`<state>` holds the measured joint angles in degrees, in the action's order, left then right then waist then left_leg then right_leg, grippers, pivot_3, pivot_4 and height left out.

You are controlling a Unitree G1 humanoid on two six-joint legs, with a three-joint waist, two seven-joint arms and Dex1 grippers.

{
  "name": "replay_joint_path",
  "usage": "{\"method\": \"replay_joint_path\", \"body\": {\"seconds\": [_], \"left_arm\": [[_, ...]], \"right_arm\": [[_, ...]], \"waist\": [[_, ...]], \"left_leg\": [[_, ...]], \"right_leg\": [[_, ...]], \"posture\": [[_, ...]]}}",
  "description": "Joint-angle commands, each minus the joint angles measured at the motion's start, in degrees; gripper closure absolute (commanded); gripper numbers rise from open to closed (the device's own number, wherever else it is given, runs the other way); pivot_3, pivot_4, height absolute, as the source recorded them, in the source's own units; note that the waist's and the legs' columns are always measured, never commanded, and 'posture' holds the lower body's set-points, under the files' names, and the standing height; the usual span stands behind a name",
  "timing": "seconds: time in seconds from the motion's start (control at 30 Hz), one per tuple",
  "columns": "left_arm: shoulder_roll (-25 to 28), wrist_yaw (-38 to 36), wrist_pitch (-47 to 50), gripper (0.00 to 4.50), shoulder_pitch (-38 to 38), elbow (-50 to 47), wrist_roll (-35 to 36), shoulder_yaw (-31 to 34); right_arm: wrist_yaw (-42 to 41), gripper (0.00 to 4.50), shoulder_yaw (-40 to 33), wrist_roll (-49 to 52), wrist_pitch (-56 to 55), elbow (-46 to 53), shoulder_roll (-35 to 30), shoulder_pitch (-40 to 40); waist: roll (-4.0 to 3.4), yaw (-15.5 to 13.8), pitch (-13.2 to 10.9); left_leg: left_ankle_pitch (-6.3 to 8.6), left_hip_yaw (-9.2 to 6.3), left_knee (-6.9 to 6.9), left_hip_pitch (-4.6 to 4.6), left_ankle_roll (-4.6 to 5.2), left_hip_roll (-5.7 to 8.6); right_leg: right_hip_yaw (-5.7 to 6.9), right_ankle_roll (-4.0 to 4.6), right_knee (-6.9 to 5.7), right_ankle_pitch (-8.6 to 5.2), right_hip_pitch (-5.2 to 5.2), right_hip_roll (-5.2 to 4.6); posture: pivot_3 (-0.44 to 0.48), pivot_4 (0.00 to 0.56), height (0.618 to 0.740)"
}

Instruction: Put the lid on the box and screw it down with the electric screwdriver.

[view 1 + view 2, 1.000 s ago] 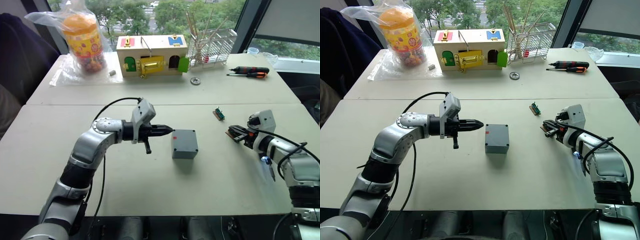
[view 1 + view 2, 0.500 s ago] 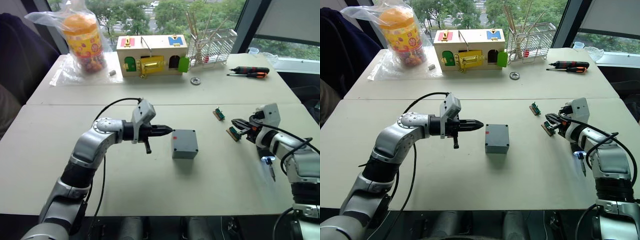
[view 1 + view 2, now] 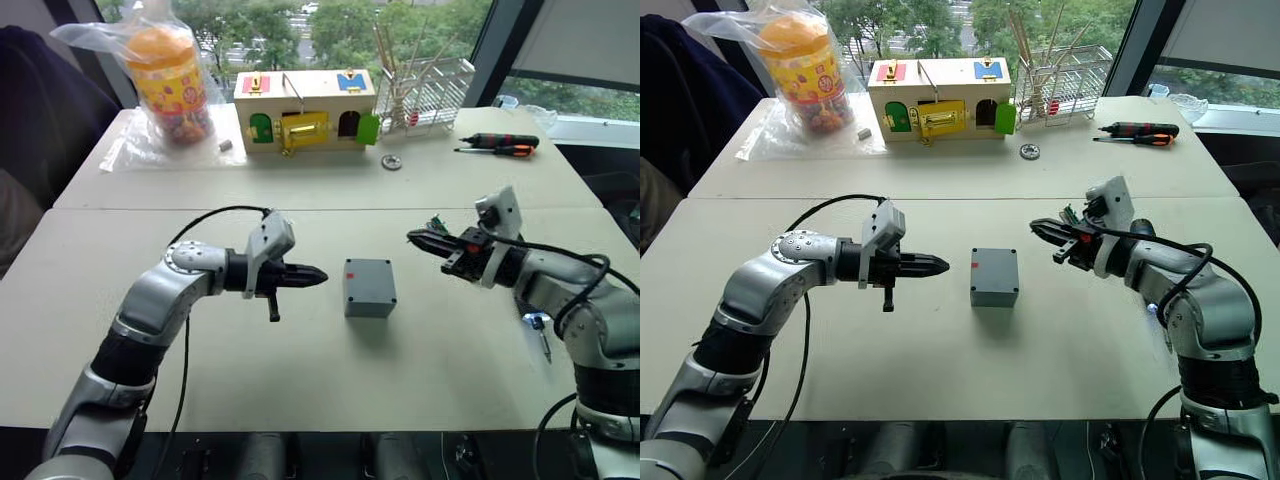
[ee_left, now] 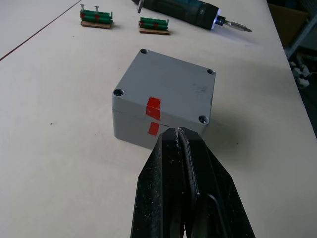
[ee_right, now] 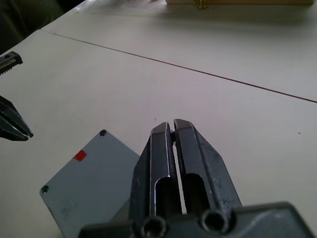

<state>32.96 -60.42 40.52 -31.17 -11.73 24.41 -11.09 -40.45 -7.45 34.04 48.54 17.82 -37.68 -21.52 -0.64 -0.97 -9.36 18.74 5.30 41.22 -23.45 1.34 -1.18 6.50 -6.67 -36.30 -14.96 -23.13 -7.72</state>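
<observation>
Left eye view: the box (image 3: 369, 287) sits in the middle of the table (image 3: 300, 380). The lid (image 4: 166, 84) is on top of it, with a red mark (image 4: 154, 106) on the side that faces the left gripper (image 3: 318, 277). That gripper is just beside the box, pointing at it, but not touching. Its two fingers are pressed together and hold nothing. The right gripper (image 3: 416, 238) is up in the air on the other side of the box, near it, also pointing toward it. Its fingers are closed too, with nothing between them. The screwdriver (image 3: 538, 333) lies on the table near the right edge, well apart from the box.
</observation>
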Motion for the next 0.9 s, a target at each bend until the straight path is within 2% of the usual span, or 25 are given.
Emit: {"method": "replay_joint_path", "body": {"seconds": [0.03,0.9], "left_arm": [[0.0,0.6,-0.3,4.50,0.0,-1.9,0.5,0.2],[-1.1,2.4,-0.6,4.50,0.0,-1.9,0.4,0.0]], "right_arm": [[0.1,4.45,0.8,0.2,-0.4,1.0,0.3,-0.5],[-1.8,4.45,3.9,-3.3,-2.1,-2.6,-0.2,-0.3]], "waist": [[0.00,0.1,0.0],[0.00,0.2,0.0]], "left_leg": [[0.00,0.00,0.00,0.00,0.00,0.01],[0.00,0.01,-0.06,0.00,0.00,0.12]], "right_leg": [[0.00,0.00,0.00,0.00,0.00,-0.01],[0.00,0.00,0.00,0.00,-0.05,0.02]], "posture": [[0.000,0.150,0.708],[0.000,0.150,0.708]]}}
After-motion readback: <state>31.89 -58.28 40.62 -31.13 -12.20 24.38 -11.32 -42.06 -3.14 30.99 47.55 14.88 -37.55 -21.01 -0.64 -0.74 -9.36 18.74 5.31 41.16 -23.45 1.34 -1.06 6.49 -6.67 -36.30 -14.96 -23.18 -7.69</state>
